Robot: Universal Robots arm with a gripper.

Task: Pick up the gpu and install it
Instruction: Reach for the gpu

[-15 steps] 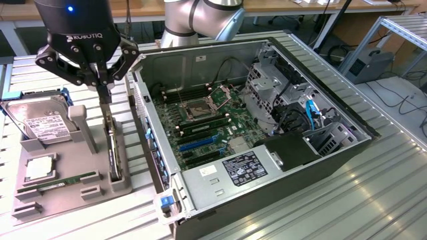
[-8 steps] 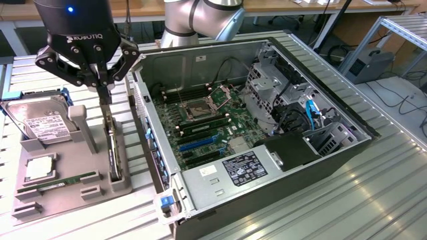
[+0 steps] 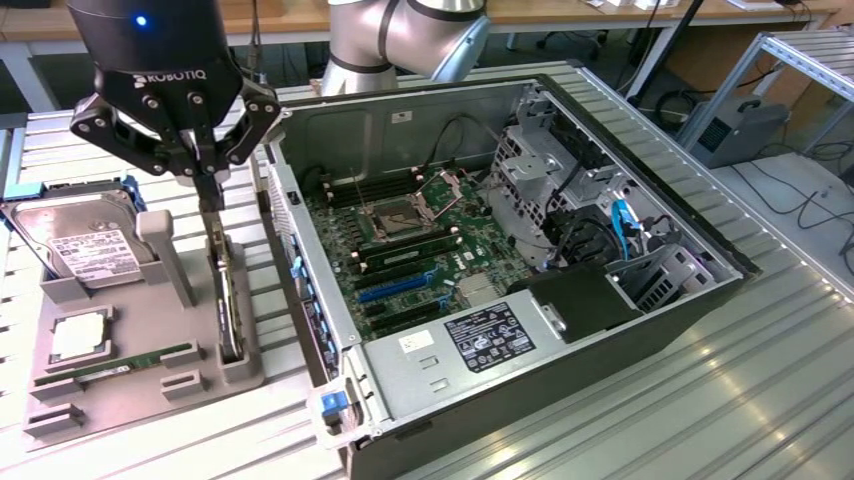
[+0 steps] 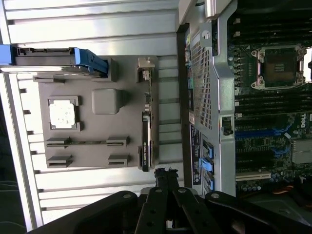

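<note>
- My claw [image 3: 207, 192] has its fingers pressed together with nothing between them. It hangs just above the upper end of the gpu [image 3: 227, 290], which stands on edge in a slot of the grey holder [image 3: 134, 395], at about 6 o'clock from the claw in the exterior view.
- If I lowered it like this, I judge the shut tips would jab the card's edge rather than straddle it. That could tip the card in its slot or scrape the cooler.
- In the wrist view the tips look slightly off the card's line. A grasp from there might catch only one corner and let the card swing.
- The holder's post [image 3: 154, 245] at 8 o'clock, and the hard drive [image 3: 80, 250] beyond it, stand near enough that spread fingers could clip them.
- Farther off, at 3 o'clock, the case wall [image 3: 296, 250] stands between the card and the motherboard [image 3: 414, 250]. A low carry could strike it.
</note>
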